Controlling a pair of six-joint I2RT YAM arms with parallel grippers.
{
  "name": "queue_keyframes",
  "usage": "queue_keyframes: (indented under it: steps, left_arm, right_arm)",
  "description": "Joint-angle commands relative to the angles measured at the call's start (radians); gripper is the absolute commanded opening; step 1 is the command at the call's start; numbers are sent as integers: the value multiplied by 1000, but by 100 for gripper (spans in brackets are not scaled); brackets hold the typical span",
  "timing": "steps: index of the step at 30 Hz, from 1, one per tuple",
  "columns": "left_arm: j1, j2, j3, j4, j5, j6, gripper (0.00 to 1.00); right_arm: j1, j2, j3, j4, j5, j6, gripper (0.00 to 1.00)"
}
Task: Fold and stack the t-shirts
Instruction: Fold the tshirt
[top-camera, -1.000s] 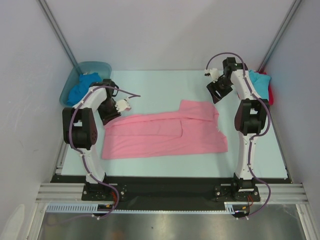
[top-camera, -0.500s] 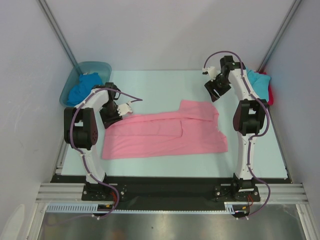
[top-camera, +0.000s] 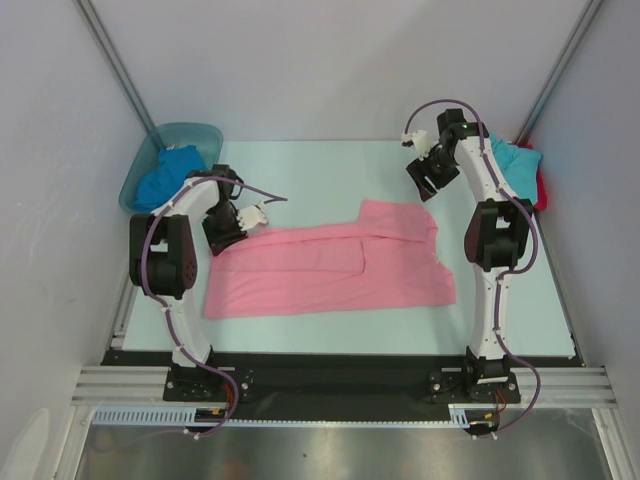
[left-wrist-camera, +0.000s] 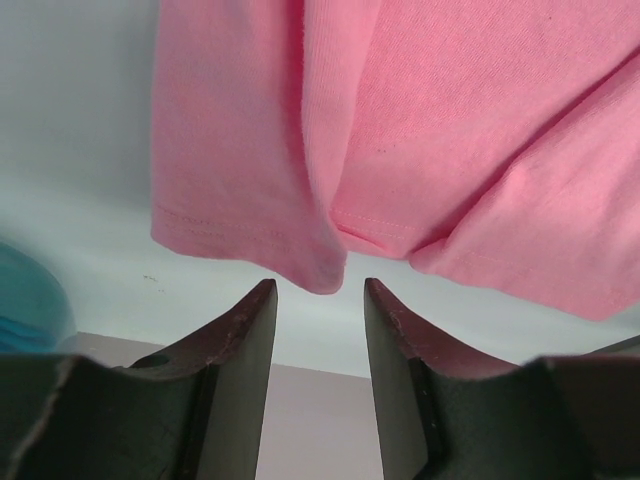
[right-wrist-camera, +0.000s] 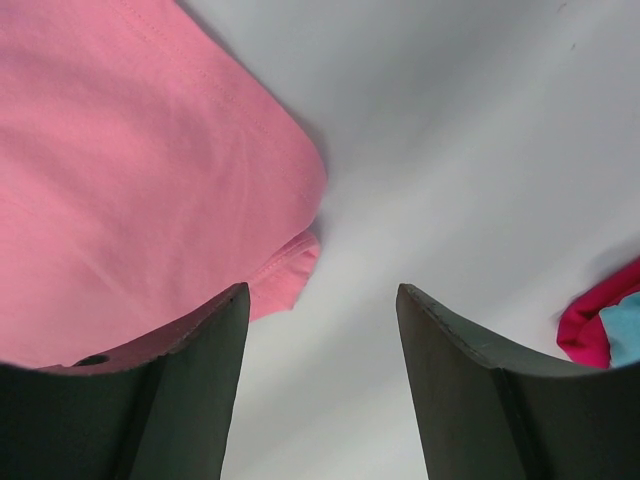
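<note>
The pink t-shirt (top-camera: 330, 270) lay flat across the middle of the table (top-camera: 300, 170), already doubled along its length, with its long near edge straight and a loose flap showing along its far right part. At the shirt's far left corner the left hand (left-wrist-camera: 318, 290) sat low with its jaws parted. The hemmed corner lay right at the mouth between the fingertips, with bare table showing on either side of it, so nothing was clamped. Beyond the shirt's far right corner the right hand (right-wrist-camera: 322, 295) was held up off the table with its jaws wide and released, gripping nothing. Further off, to the far left of the pink shirt, a royal blue t-shirt (top-camera: 165, 175) lay bunched in a translucent tub (top-camera: 185, 135). To its far right a turquoise t-shirt (top-camera: 515, 160) rested on a red t-shirt (top-camera: 541, 190), just beside the right arm. The risk seemed to lie at the left corner, where the cloth was layered. A shallow pinch could take only the top ply and let the fold fall open, or close on nothing. With the right hand clear of the shirt, a one-sided pull would likely skew it. A careless descent might also snag the pile beside that arm.
</note>
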Motion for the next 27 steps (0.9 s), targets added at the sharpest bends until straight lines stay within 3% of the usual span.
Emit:
queue_keyframes:
  steps: [1, 10, 20, 27]
  left_arm:
    - [-11, 1, -5, 8, 38, 0, 45]
    - [-22, 14, -28, 15, 41, -17, 37]
    - [-24, 12, -64, 78, 18, -34, 39]
    - [-24, -5, -91, 144, -17, -38, 34]
  right_arm:
    - [4, -11, 40, -3, 10, 16, 66]
    - [8, -16, 44, 0, 9, 16, 66]
    - [9, -33, 45, -3, 6, 11, 66]
    - [9, -36, 40, -6, 6, 10, 66]
